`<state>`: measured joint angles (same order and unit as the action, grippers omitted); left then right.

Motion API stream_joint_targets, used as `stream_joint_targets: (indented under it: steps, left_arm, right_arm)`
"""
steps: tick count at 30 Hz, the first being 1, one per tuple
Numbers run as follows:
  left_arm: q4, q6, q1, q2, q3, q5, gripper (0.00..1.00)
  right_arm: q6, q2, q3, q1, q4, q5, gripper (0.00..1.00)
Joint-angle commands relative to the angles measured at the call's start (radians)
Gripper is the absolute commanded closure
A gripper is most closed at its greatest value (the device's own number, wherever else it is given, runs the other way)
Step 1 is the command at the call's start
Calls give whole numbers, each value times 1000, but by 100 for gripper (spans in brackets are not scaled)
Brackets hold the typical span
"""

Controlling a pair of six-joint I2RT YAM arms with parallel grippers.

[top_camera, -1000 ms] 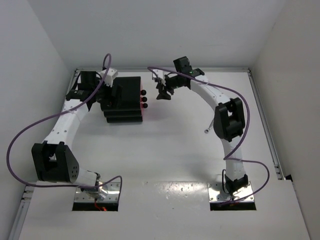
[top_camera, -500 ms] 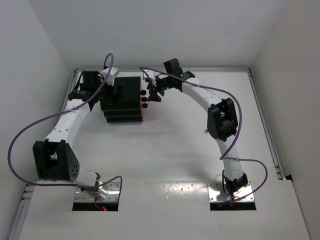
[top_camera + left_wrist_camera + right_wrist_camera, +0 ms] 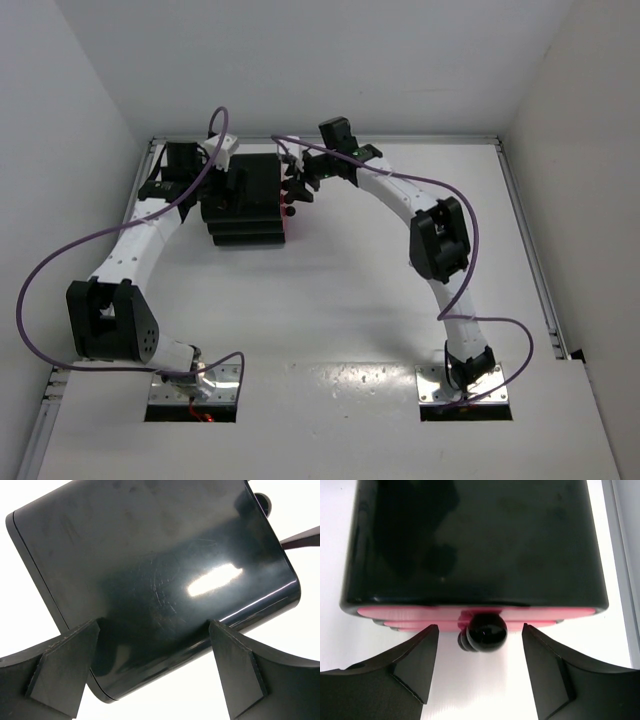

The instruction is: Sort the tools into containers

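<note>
Right wrist view: the right claw [image 3: 480,627], fingers apart, straddles the round black knob [image 3: 487,632] of the top pink drawer [image 3: 410,611], touching neither side. Beyond, the black cabinet [image 3: 470,540] stands on the white table [image 3: 340,300], and the left claw [image 3: 154,625], also apart, spans its far end. The step looks like opening a drawer: next, pinch the knob and pull straight. No tools are visible

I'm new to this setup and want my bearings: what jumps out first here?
A glossy black cabinet at the table's far left draws both grippers, its pink drawer fronts turned toward the right one. The right gripper hangs open with a round black knob between its fingers, untouched. The left gripper spreads open over the cabinet's black shell.
</note>
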<state>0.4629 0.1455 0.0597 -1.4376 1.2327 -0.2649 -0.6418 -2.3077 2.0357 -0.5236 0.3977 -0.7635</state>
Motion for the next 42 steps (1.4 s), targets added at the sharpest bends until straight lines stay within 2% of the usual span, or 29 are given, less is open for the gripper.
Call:
stream_joint_targets:
  steps: [1,3,7,12,20,31,36,42]
  left_arm:
    - [46,-24,12,-23,-22,-4,1]
    - [46,-24,12,-23,-22,-4,1]
    - [46,-24,12,-23,-32,6,1]
    - [46,-24,12,-23,-32,6,1]
    - [46,-34,12,-32,-32,6,1]
    - [46,-43,12,-32,-32,15,1]
    - [46,-43,12,-32,-32,15,1]
    - [46,-43,12,-41,-22,15,1]
  right_arm:
    - [8,4,55,-18,-36,-37,32]
    - [8,4,55,-18,-45,-37,37]
    - [-1,4,55,-18,-56,-7,56]
    - [-99,14,35,-18,-16,39,60]
    - [-160,25,26,-9,55,67,77]
    - [-171,70,17,20,55,86,88]
    - [-191,99,8,40,88,86,89]
    - [-200,166,-90,82,89,76,90]
